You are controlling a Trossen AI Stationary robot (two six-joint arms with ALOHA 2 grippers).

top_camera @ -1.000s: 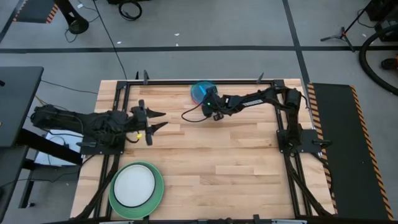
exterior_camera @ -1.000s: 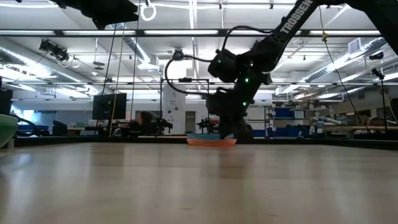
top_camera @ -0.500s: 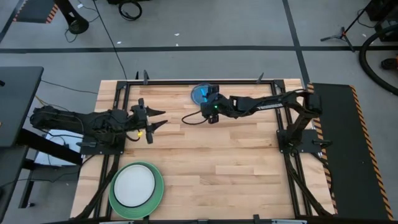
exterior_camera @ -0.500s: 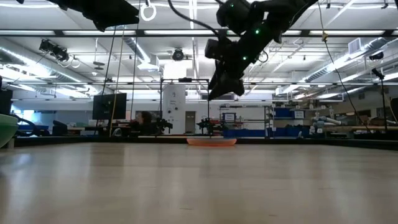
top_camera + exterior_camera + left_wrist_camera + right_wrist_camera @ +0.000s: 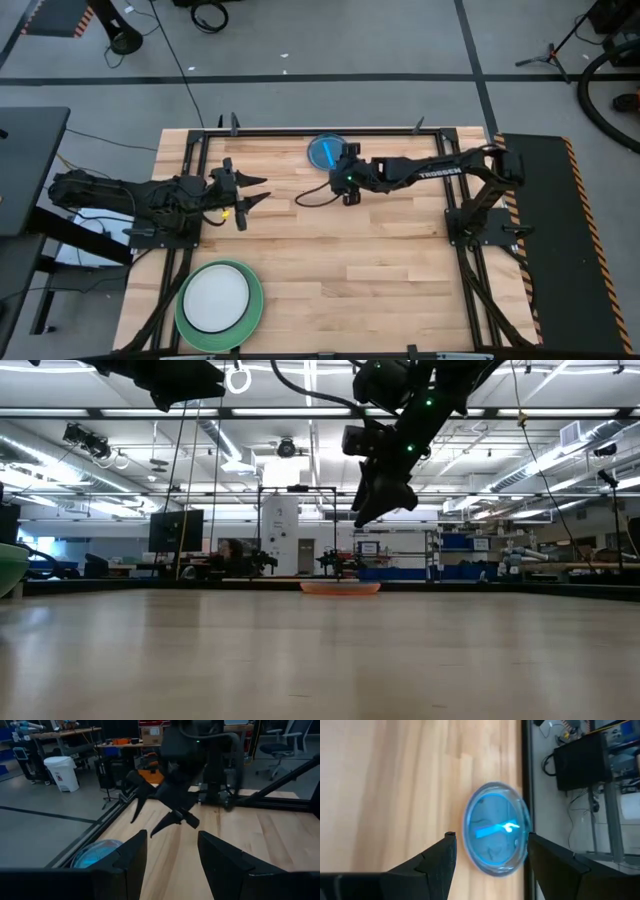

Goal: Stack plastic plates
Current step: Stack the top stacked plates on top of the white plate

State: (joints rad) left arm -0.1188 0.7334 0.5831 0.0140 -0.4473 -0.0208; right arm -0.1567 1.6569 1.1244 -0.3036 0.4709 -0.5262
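The right end effector (image 5: 341, 174) hangs spread wide and empty above the counter (image 5: 380, 260), just beside the cyan plate (image 5: 324, 151) at the far edge. The left end effector (image 5: 252, 192), also wide, waits left; the white plate (image 5: 214, 298) sits on a green plate (image 5: 252, 305) near-left

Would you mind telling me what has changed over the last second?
The right gripper rose from the cyan plate by the far edge and drew back, open and empty. The plate has been let go and now lies in the orange plate. The left gripper and the white plate on the green plate are unchanged.
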